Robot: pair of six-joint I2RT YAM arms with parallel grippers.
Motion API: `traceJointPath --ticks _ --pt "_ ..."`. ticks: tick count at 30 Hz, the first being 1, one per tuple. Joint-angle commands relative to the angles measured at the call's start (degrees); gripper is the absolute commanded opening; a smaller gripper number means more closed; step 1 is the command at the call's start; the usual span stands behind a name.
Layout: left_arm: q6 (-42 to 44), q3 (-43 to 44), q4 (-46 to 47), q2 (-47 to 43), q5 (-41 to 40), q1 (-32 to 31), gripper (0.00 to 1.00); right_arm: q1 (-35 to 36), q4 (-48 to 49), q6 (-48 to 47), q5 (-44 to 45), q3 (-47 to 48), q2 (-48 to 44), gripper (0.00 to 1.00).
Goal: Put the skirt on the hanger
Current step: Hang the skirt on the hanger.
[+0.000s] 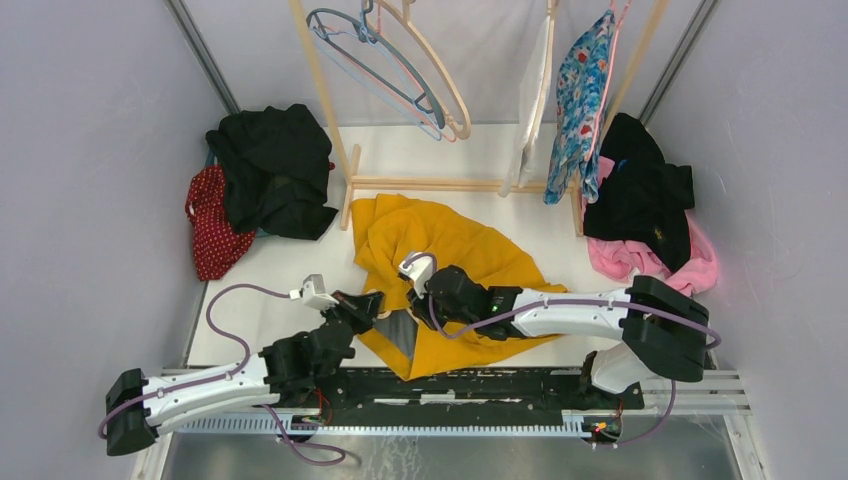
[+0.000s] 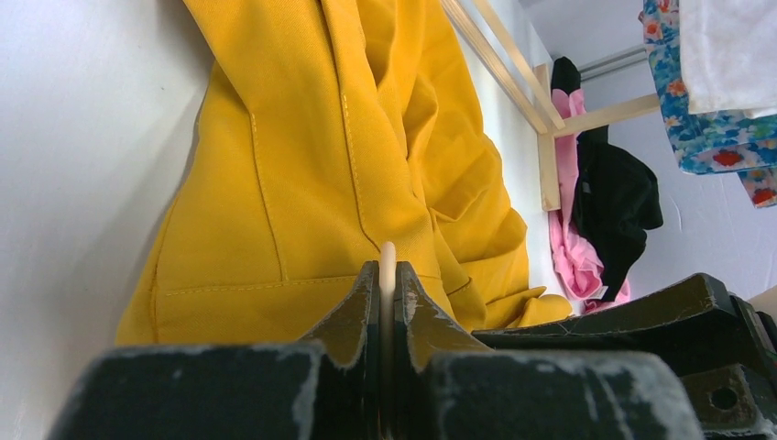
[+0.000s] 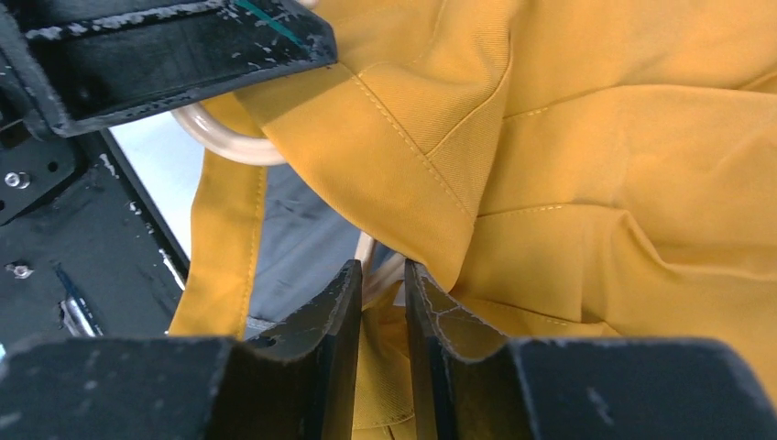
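White tabletop (image 1: pixel 270 270) under yellow skirt (image 1: pixel 450 250). Left gripper (image 2: pixel 387 275) clamped on cream hanger (image 3: pixel 220 147), bracing it beneath skirt edge. Right gripper (image 3: pixel 383 270) jaws narrowly parted, free to regrip.

A robot test booth: plain white walls (image 1: pixel 90 150) enclose a wooden clothes rack (image 1: pixel 430 184), with 2 robot arms (image 1: pixel 560 312) bolted to a metal rail (image 1: pixel 450 385) in front of it.

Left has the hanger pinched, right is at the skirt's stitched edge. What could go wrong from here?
1. The left gripper pinches only a thin edge of the hanger; it may twist or slip out.
2. The right gripper, jaws barely parted at the bunched skirt, could catch the hanger along with cloth, or grab several folds.
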Motion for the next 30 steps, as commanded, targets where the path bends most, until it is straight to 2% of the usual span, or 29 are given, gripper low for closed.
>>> traceJointPath --ticks 1,24,27,30 --pt "-0.04 1.54 -1.05 0.92 0.65 -0.59 0.03 -0.09 3.17 1.0 -3.64 0.62 -1.3 0.3" --pt "1.67 3.02 -2.11 -1.06 0.63 -0.63 0.03 -0.11 -0.92 1.23 -2.2 6.23 6.01 0.3" --pt "2.07 3.19 -2.13 -1.53 0.58 -0.63 0.03 -0.09 -2.44 0.71 -3.17 7.32 6.8 0.22" --pt "2.52 3.64 -2.28 -1.73 0.52 -0.63 0.03 -0.09 -3.58 0.66 -5.11 8.15 7.58 0.18"
